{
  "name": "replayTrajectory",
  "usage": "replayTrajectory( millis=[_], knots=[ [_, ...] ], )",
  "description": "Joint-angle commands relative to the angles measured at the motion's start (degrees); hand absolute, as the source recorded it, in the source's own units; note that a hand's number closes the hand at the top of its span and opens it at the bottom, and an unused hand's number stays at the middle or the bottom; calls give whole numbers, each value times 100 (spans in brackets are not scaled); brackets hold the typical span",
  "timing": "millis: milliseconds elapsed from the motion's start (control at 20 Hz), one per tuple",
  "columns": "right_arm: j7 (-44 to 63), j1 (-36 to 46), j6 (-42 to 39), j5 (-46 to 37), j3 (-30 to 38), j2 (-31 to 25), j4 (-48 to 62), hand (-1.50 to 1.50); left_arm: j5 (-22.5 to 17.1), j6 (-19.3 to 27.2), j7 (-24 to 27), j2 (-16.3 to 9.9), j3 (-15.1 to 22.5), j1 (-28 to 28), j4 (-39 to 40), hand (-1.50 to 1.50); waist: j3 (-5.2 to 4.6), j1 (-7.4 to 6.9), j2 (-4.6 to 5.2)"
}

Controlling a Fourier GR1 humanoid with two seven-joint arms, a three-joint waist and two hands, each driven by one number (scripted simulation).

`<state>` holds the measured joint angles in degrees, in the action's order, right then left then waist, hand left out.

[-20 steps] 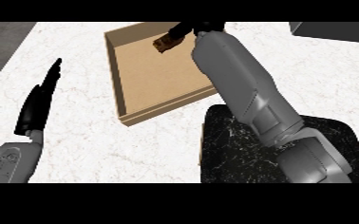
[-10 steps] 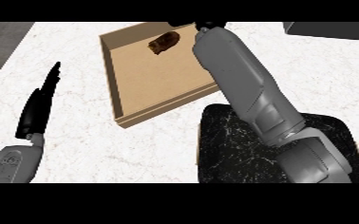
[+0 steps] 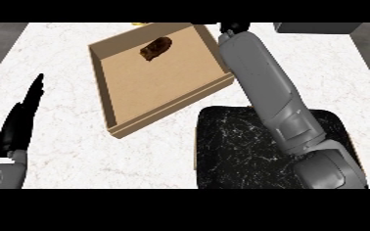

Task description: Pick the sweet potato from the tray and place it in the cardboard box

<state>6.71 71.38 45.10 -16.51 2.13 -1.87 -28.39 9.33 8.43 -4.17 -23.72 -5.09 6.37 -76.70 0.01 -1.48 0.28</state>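
Now the sweet potato (image 3: pixel 156 48) lies by itself on the floor of the cardboard box (image 3: pixel 127 121), up in the far part near the back wall, with no hand on it. Half a second ago it lay in much the same spot with the right hand close beside it; a second ago it lay there too, with that hand's fingers right at it. The right hand (image 3: pixel 235 27) has since drawn off to the box's far right corner, outside the wall, and only a small dark part of it shows above the grey forearm (whether its fingers are curled or straight cannot be told). The left hand (image 3: pixel 23 120) rests at the view's left edge as before, fingers straight and pointing away, holding nothing and well apart from the box.

Counted: one sweet potato, one cardboard box, one black tray (image 3: pixel 239 151) just beside the box's near right corner and partly under the right forearm, and two hands.
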Motion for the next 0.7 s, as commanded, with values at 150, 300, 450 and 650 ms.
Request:
replayTrajectory(
  millis=[150, 300, 450, 650],
  knots=[
    [375, -1348, -321, -67, -333, -252, -1517, -150, 28, 70, 272, 78, -205, -214, 288, 0, -3, 293, -91],
    [548, -1875, -955, 33, -347, -915, -2323, -150, -51, -80, -269, -118, -277, -205, -235, 0, 1, 310, -106],
    [569, -2860, -1257, 98, -510, -1151, -3435, -150, -25, -71, 8, -99, -316, -432, -215, 0, 0, 346, -114],
    [1033, -3512, -2198, 193, -631, -1816, -4273, -150, -71, -187, -87, -97, -337, -463, -293, 0, -2, 274, -82]
  ],
)
